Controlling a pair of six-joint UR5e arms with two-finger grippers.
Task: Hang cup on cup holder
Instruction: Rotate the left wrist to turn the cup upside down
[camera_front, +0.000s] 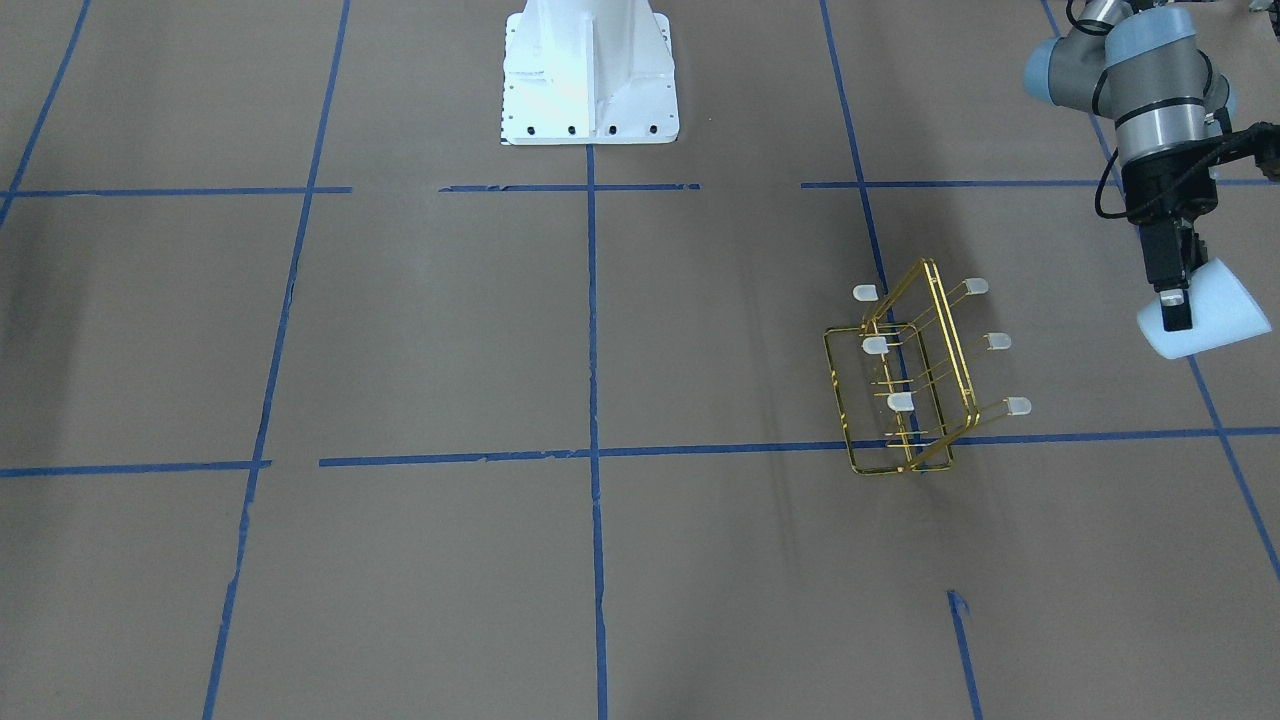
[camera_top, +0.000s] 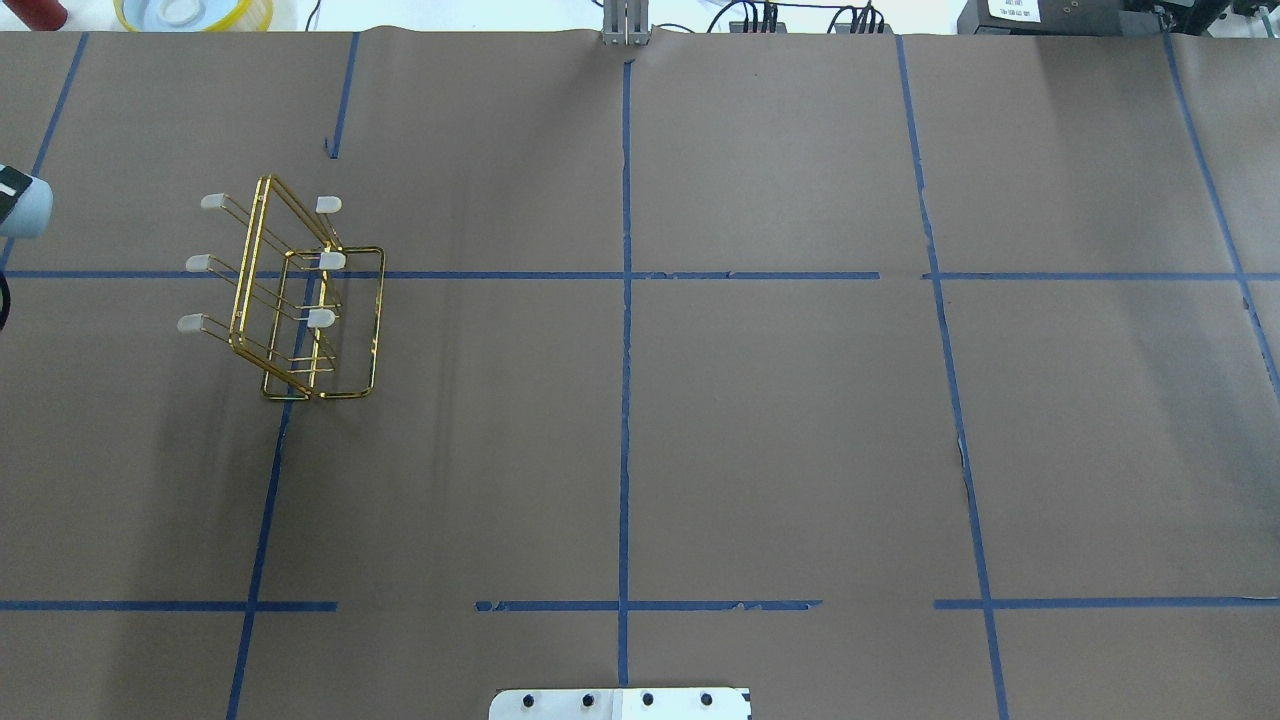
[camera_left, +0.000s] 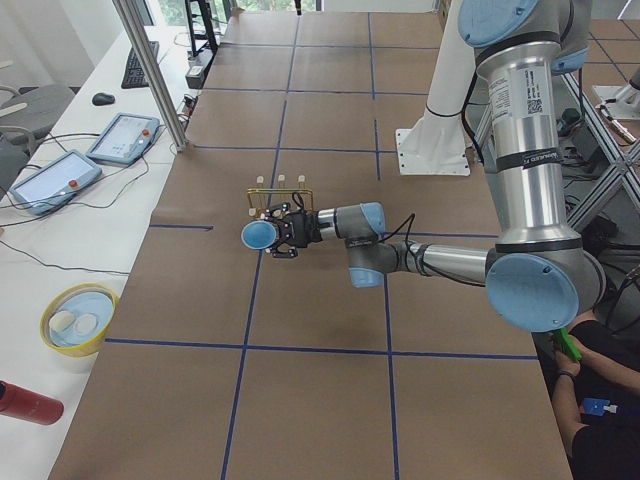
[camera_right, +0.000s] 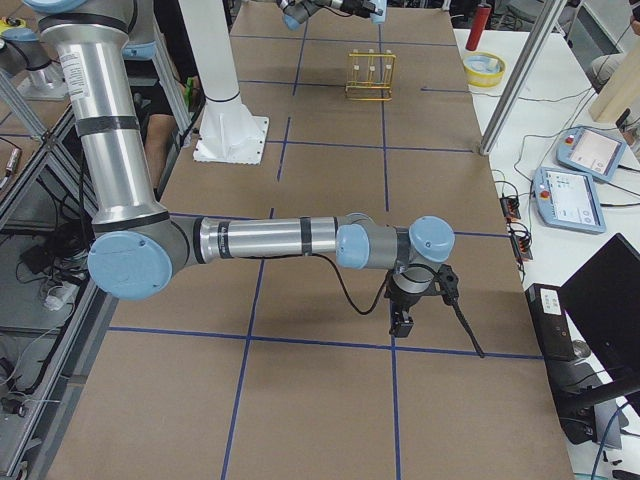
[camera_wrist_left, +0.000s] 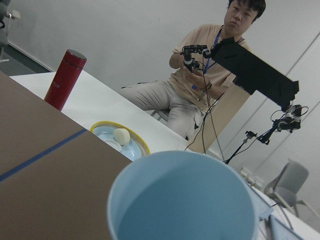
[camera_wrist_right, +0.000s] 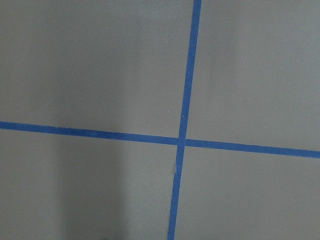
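1. The cup (camera_front: 1228, 308) looks like smooth pale blue plastic, satin rather than shiny.
2. The cup holder (camera_front: 912, 380) is thin gold wire, metallic and glossy. Its prong caps (camera_front: 1018, 406) are translucent white and plastic-looking.
3. The table (camera_front: 400, 350) has a matt brown paper-like cover, crossed by blue tape (camera_front: 592, 330) with frayed edges.
4. The left arm (camera_left: 525, 150) has brushed silver metal tubes and smooth pale blue joint caps.
5. The robot base (camera_front: 588, 75) is glossy white painted metal.

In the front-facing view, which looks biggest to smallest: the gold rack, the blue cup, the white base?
1. gold rack, largest
2. white base, though the frame cuts off its top
3. cup, smallest
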